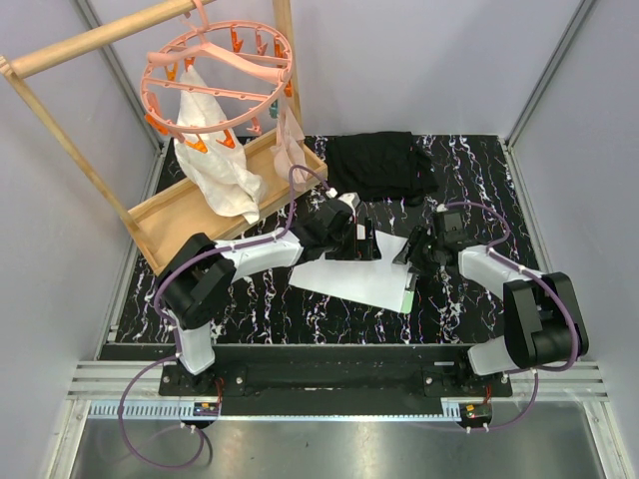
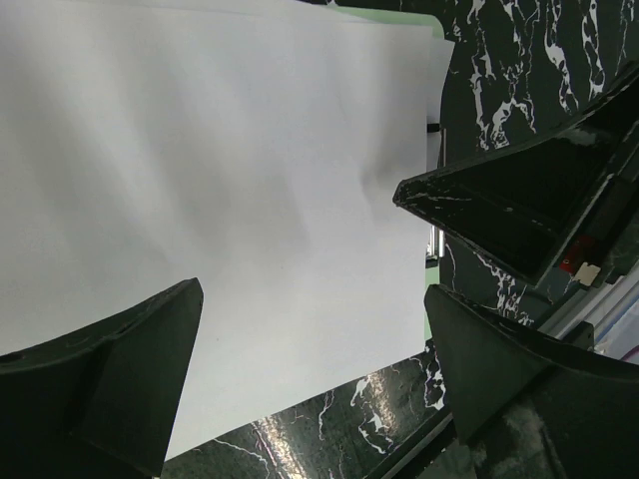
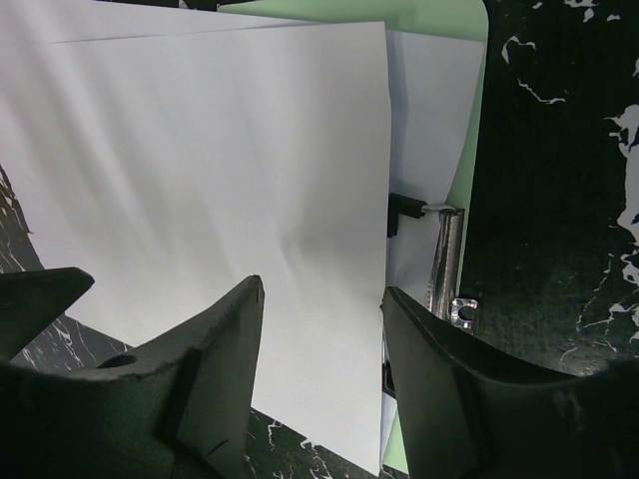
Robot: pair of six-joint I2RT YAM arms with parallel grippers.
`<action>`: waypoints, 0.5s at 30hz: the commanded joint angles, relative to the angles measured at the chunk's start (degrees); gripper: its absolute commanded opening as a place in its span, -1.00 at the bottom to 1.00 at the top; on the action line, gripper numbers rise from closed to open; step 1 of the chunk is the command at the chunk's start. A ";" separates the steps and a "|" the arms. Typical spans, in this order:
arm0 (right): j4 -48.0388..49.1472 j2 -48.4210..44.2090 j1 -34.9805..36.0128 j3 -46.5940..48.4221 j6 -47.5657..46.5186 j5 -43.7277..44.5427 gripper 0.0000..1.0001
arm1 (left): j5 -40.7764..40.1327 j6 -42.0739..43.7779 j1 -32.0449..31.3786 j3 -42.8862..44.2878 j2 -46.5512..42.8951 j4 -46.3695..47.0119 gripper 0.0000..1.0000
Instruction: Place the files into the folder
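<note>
Top external view: the files (image 1: 344, 279) are seen lying flat at the centre of the black marbled table (image 1: 479, 299), a loose stack of white sheets slightly fanned. Both arms are bent in over the stack. The left tool (image 1: 361, 242) is held above the far edge of the sheets, and the right tool (image 1: 409, 261) is placed at their right edge.

A folded black cloth (image 1: 379, 165) is noted just behind the stack, close to both tools. A wooden tray (image 1: 160, 225) is set along the far left of the table with a white cloth (image 1: 215, 170) draped into it. A pink hanger ring (image 1: 147, 75) with orange clips is hung from a wooden rack (image 1: 100, 35) above the tray, well apart from the sheets.

Left wrist view: the left tool's jaws are spread wide over blank paper and nothing is held between them. The right tool is seen crowding in from the right.

Right wrist view: the folder (image 3: 439, 14) is found beneath the files, with only its mint-green corner and right margin exposed. A metal clip bar (image 3: 444, 259) with a black tab is seen at that margin, laid over a lower sheet. The right tool's jaws are parted by a moderate gap, astride the right edge of the top sheet; no clamping of the paper is seen.
</note>
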 commanded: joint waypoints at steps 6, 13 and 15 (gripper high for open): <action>4.38 1.59 3.32 0.81 1.88 -1.09 0.23 | 0.71 0.26 0.07 -1.40 -3.65 2.92 0.96; 4.56 1.24 4.55 2.04 2.59 -1.35 0.24 | -0.87 1.04 0.07 -1.84 -4.09 2.40 0.96; 4.38 1.24 4.64 2.04 2.68 -1.35 0.24 | -0.87 1.05 0.16 -1.66 -3.91 2.13 0.96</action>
